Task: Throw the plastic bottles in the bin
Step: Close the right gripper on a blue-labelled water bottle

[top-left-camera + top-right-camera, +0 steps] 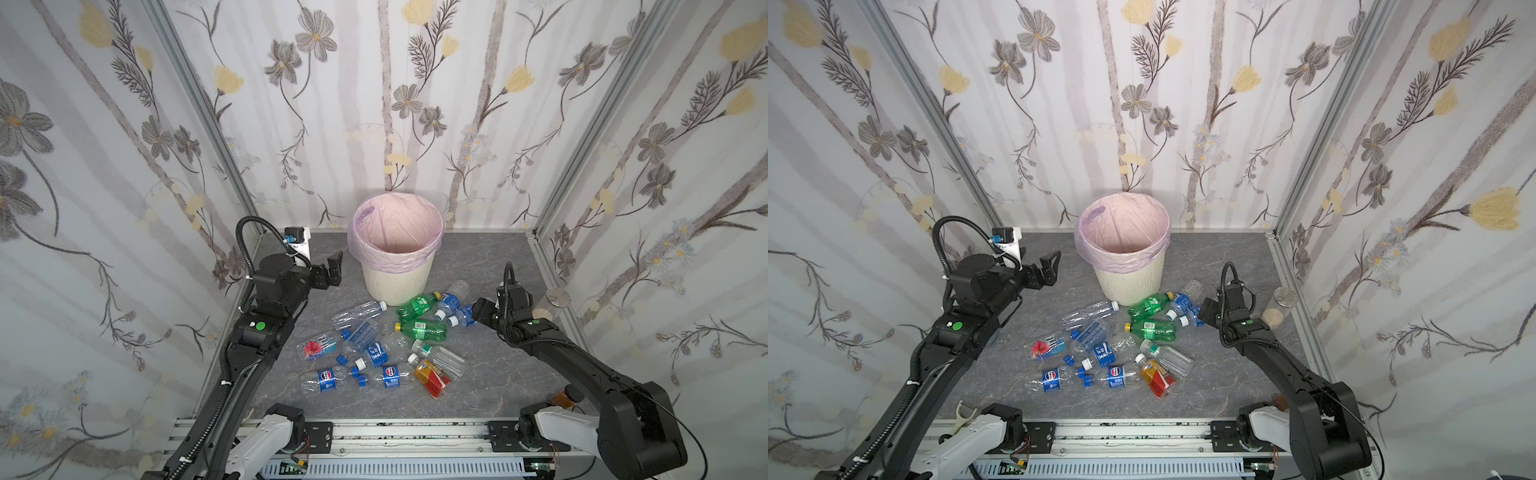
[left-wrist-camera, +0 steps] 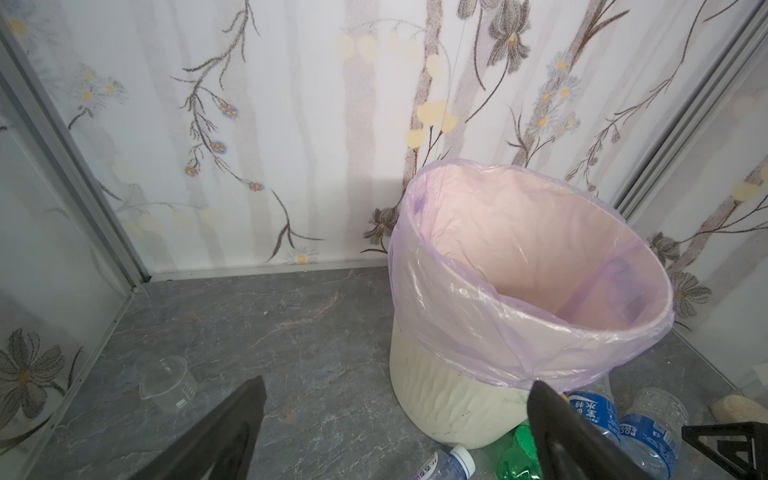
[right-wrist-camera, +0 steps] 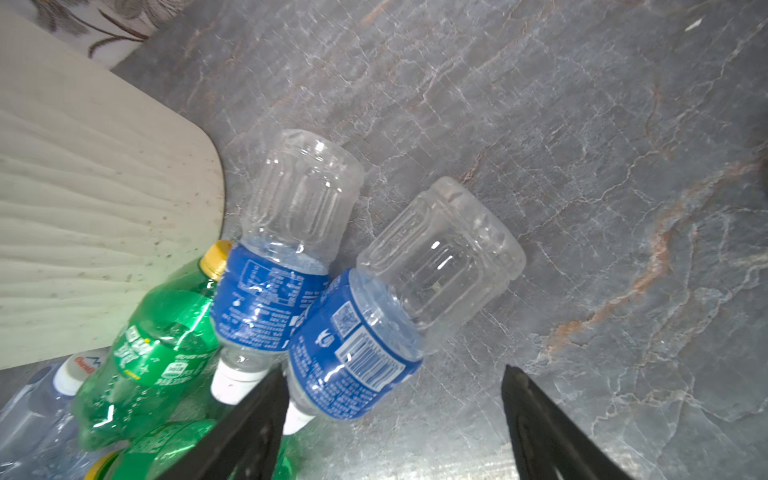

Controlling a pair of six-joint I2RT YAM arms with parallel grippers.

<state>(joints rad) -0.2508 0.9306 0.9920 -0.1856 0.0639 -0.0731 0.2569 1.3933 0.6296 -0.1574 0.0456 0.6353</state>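
plastic bottles (image 1: 376, 353) are strewn on the table (image 1: 498, 374), nearer than the bin (image 1: 397, 274) | left gripper (image 1: 332, 270) is seen spread apart, left of bin | right gripper (image 3: 395, 372) is spread apart at the far-right bottles, nothing clamped

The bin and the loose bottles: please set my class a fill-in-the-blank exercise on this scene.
1. The bin is lined with a thin ____ bag.
2. Both green bottles have ____ caps.
3. The left gripper holds nothing; its jaws stand ____.
4. The right gripper hangs over two clear bottles with ____ labels.
Missing words: pink; yellow; open; blue.
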